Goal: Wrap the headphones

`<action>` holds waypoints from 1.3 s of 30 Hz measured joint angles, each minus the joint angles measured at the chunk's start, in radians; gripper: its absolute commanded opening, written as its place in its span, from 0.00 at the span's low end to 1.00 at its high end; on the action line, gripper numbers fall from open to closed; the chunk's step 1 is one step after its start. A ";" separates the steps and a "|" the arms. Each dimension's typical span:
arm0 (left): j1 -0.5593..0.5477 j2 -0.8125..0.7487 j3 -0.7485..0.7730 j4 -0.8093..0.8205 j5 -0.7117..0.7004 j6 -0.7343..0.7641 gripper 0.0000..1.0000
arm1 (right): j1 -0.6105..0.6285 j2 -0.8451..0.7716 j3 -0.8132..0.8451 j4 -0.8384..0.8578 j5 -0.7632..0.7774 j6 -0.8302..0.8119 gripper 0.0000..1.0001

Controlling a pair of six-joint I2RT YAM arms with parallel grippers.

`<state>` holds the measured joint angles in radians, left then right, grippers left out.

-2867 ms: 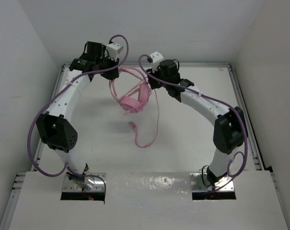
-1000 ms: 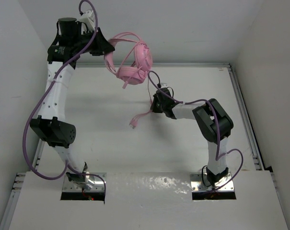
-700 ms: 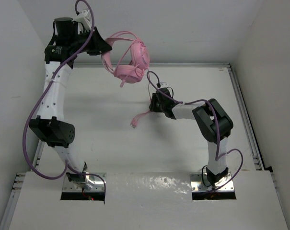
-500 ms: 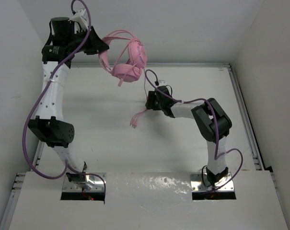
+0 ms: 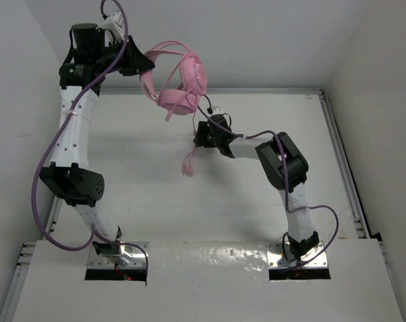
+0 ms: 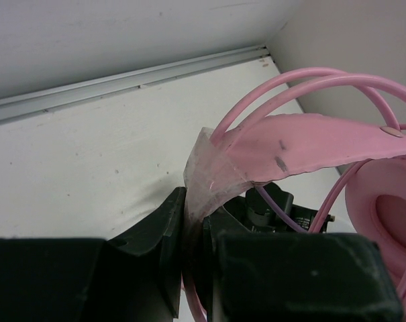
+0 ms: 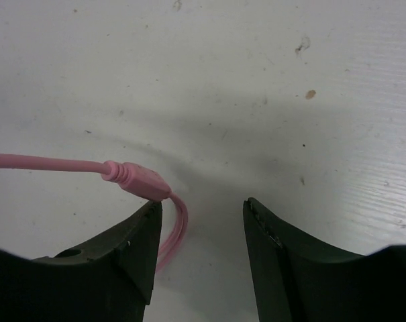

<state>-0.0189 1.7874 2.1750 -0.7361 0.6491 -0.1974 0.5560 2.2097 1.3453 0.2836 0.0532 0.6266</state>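
Table (image 5: pixel 156 201): white, bare near the middle, where the loose cord end comes down.
Left arm (image 5: pixel 72 127): stretched tall at the back-left, probably to lift the headphones off the surface and let the cord hang free for winding.
Right arm (image 5: pixel 283 168): folded low, reaching in below the headphones toward the dangling cord.
Headphones (image 5: pixel 181 84): up in the air near the back wall, hung from the left gripper, earcups drooping under the headband.
Left gripper (image 6: pixel 192 235): pinched tight on the middle of the headband (image 6: pixel 303 137), with an earcup (image 6: pixel 384 201) close by.
Right gripper (image 7: pixel 201 211): jaws apart, nothing between them, low over the table. Apparently ready to take the cord, not yet holding it.
Cord (image 5: pixel 188 157): slack, trailing down past the right gripper, looped just beside one finger; contact impossible to tell.
Cord's splitter joint: just outside the open jaws, near that same finger's tip.
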 measured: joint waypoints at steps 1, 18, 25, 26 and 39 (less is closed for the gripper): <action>0.000 0.000 0.000 0.001 0.001 -0.002 0.00 | 0.003 0.000 -0.001 0.005 -0.005 0.003 0.52; 0.011 0.000 -0.014 0.041 0.012 -0.080 0.00 | 0.037 0.102 0.074 0.095 -0.016 0.111 0.00; 0.105 0.040 -0.132 0.243 0.101 -0.333 0.00 | 0.187 0.012 0.039 0.021 -0.008 -0.040 0.00; 0.120 0.048 -0.152 0.277 0.114 -0.372 0.00 | 0.226 -0.016 0.022 0.021 -0.006 -0.069 0.00; 0.174 0.077 -0.293 0.340 0.072 -0.370 0.00 | 0.423 -0.151 0.179 -0.172 -0.045 -0.332 0.00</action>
<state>0.1547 1.8641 1.8824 -0.3962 0.7212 -0.5671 0.9787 2.0586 1.5246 0.1120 0.0086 0.2943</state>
